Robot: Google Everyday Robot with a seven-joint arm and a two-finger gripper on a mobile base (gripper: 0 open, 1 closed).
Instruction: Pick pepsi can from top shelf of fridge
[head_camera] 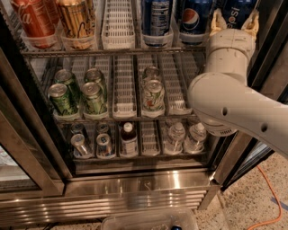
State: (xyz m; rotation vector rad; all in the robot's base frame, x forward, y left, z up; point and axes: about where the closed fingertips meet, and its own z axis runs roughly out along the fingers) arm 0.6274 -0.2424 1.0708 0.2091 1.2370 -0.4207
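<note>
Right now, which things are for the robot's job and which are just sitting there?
For the job: pepsi can, top shelf, fridge, gripper up at that can.
Just sitting there: green cans, red can, gold can, other blue cans, bottles.

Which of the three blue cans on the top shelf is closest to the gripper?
The rightmost pepsi can, lettering up its side; the gripper is right at it.
</note>
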